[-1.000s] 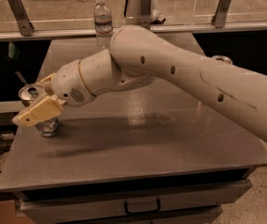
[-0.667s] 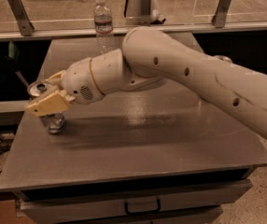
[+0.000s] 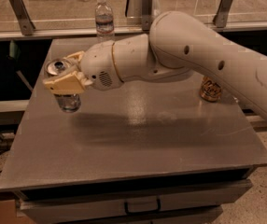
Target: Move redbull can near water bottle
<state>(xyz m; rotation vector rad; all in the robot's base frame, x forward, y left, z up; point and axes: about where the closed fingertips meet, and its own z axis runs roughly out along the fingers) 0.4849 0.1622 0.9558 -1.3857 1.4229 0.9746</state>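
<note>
The gripper (image 3: 62, 76), clamped on the redbull can (image 3: 68, 101), has moved it toward 1 o'clock, nearer the water bottle (image 3: 104, 17); the can's long side stands almost straight up, top tipped to 11 o'clock.

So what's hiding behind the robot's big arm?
A gold can on the table; its top is covered by the arm. The gripper, at the table's left side, clamps the redbull can.
</note>
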